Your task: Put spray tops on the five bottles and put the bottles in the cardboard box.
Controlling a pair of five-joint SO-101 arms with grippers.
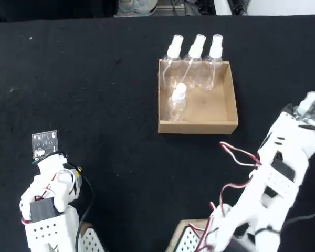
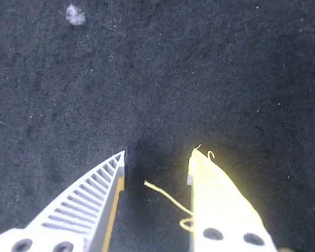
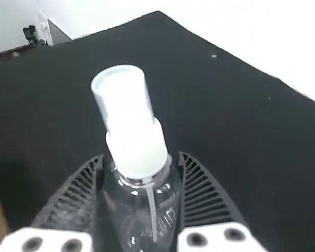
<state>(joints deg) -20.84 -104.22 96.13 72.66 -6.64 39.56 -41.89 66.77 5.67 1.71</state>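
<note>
The black table [image 1: 94, 79] bears the cardboard box [image 1: 198, 127], which holds four capped bottles [image 1: 177, 105]. Right of the box, the right gripper [image 3: 142, 156] clamps the fifth bottle [image 3: 142, 210], its spray top [image 3: 127, 115] on. Well left of the box, the left gripper [image 2: 157, 153] gapes, empty.

Inside the cardboard box [image 1: 199, 127], three bottles [image 1: 194, 65] line the far wall. A fourth bottle [image 1: 177, 105] stands by the left wall, nearer the front. The box floor on the right side is bare from the front wall back to that row, so there is room to come down there. Bare cloth lies between the box's right wall and my right gripper [image 3: 140, 160], which clamps a fifth bottle [image 3: 131, 131] by the table's [image 1: 94, 79] right edge. My arm's red wires [image 1: 239, 153] loop near the box's near right corner. My left gripper [image 2: 156, 157], fingers spread, hangs over bare cloth toward the near left corner, well apart from the box.
</note>
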